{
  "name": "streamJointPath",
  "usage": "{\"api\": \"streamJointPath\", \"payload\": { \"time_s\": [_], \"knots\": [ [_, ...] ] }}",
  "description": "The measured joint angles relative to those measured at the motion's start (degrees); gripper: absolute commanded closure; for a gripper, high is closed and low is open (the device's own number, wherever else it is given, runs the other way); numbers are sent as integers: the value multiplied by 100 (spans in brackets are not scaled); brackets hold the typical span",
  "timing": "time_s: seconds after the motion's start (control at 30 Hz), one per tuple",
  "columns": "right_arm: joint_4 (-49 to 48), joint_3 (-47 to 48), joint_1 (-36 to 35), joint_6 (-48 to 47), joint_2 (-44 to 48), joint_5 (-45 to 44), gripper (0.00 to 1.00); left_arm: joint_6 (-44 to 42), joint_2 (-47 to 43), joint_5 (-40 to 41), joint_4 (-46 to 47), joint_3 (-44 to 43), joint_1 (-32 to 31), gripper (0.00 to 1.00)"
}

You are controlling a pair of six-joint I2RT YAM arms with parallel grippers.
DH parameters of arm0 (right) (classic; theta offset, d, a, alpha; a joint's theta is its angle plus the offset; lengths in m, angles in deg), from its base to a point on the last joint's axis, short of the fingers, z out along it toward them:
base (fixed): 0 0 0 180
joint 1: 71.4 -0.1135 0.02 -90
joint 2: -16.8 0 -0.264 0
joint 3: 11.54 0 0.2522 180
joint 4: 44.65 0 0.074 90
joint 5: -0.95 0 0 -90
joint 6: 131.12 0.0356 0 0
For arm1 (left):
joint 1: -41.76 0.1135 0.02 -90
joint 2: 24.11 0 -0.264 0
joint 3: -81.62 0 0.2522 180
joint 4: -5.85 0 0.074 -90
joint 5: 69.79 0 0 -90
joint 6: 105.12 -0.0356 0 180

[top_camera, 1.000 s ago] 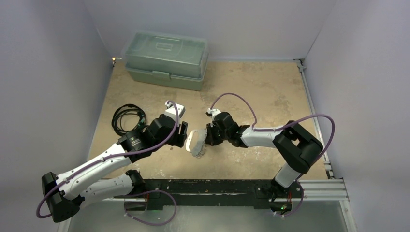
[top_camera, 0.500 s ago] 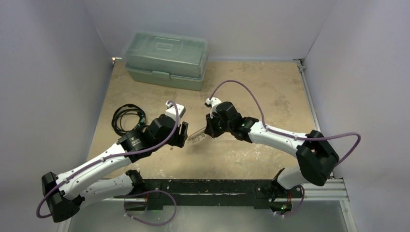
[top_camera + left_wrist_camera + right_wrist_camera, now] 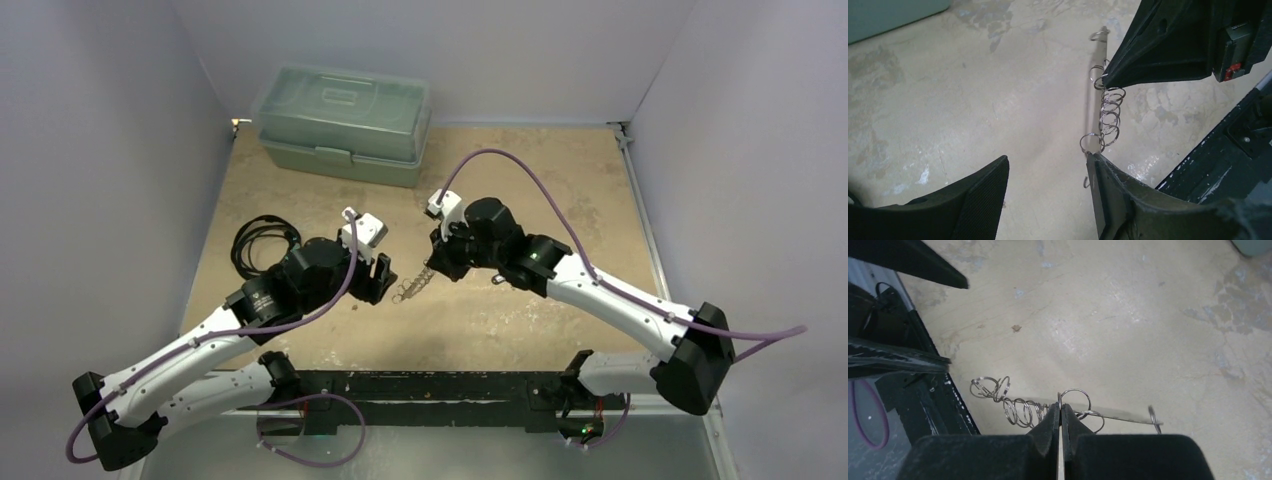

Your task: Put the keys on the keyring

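Your right end effector [image 3: 1060, 412] is pinched fully closed on the keyring [image 3: 1104, 114]. It grips partway along, and the cluster of small wire rings is strung out toward the left arm. The keyring is near the middle of the counter [image 3: 570, 190], a little toward the near edge, stretched between the two arms.

In both wrist views you see the oval loop edge-on. It reads only as a thin pale line, and its outline is hard to make out. Part of it is hidden behind the right fingertips. You cannot tell whether its lower end rests on the counter or hangs above it.

Your left end effector [image 3: 1048, 160] is partly open, with nothing gripped between its fingers [image 3: 979, 200]. One fingertip is just beside the last ring at the keyring's end, and whether they touch is unclear. From above, the fingers of that end effector show plainly beyond the left wrist's own body.

A tiny pale speck [image 3: 497, 280] shows just beside the right forearm, too small to tell whether it is a key.

A green lidded box [image 3: 345, 125] stands at the far left corner. A black coiled cable [image 3: 262, 245] lies by the left edge, its near side cut off by the left arm.
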Motion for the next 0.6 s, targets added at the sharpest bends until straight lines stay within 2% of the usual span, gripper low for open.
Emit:
{"api": "streamJointPath", "payload": {
  "time_s": [0.27,0.6],
  "knots": [
    [17,4,-337,-852,553,470,100,-896,-140,-1016,656,201,0,54],
    [-345,-289,-557,-1556,1158,1005,100,-1495,-577,-2190,1322,586,0,63]
  ]
}}
